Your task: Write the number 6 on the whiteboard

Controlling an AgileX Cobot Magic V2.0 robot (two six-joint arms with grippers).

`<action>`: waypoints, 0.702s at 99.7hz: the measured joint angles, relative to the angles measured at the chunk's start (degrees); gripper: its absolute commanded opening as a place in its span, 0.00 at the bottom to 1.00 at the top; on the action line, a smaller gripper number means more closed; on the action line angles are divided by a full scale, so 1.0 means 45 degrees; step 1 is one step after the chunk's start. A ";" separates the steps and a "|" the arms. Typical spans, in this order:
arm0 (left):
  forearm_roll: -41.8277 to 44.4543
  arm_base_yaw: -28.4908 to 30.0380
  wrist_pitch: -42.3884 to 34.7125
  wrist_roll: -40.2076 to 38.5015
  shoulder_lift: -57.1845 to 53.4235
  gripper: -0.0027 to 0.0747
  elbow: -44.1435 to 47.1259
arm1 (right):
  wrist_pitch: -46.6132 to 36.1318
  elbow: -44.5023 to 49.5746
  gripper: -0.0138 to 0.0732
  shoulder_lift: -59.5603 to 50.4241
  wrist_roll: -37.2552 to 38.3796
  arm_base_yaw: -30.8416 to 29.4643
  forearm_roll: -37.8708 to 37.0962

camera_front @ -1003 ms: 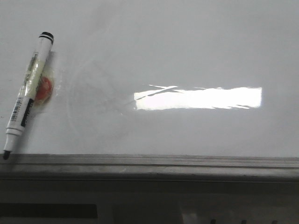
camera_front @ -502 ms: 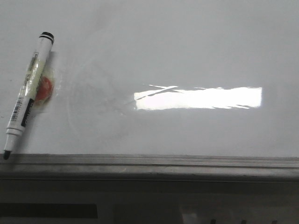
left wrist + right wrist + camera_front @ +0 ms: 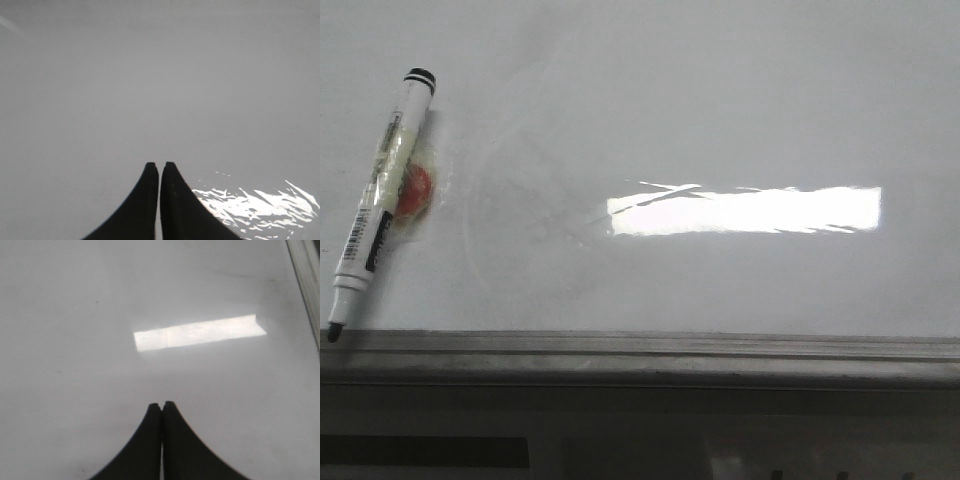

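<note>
My left pincer [image 3: 159, 167] and right pincer [image 3: 161, 406] are both closed, empty, over the whiteboard [image 3: 720, 120]. An uncapped marker [image 3: 378, 200] lies slanted, tip by its grey edge strip [image 3: 650, 345].

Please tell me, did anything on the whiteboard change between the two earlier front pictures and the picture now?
Nothing visibly changed. The marker lies at the same slant on the left of the whiteboard, uncapped tip toward the grey edge strip, over the same red spot. No 6 is written, and no end effector appears in the front view.
</note>
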 measured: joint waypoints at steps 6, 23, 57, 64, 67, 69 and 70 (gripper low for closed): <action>-0.0410 0.0000 0.0185 -0.0083 0.0000 0.01 -0.0024 | 0.0215 -0.0023 0.09 0.0000 0.0000 0.0000 0.0294; -0.0757 0.0000 0.3587 -0.0175 0.0000 0.01 -0.1112 | 0.1121 -0.0705 0.09 0.0511 0.0000 0.0000 0.1132; -0.0856 0.0000 0.7785 -0.0175 0.2130 0.11 -0.3852 | 0.4402 -0.3387 0.09 0.2816 0.0000 0.0000 0.1566; -0.0856 0.0000 0.7900 -0.0175 0.2473 0.34 -0.3919 | 0.4559 -0.3507 0.09 0.2922 0.0000 0.0000 0.1566; -0.0856 0.0000 0.7925 -0.0175 0.2584 0.47 -0.3919 | 0.4584 -0.3508 0.09 0.2944 0.0000 0.0000 0.1566; -0.0856 0.0000 0.7925 -0.0175 0.2663 0.55 -0.3919 | 0.4604 -0.3508 0.09 0.2944 0.0000 0.0000 0.1566; -0.0856 0.0000 0.7925 -0.0175 0.2715 0.57 -0.3919 | 0.4633 -0.3508 0.09 0.2944 0.0000 0.0000 0.1566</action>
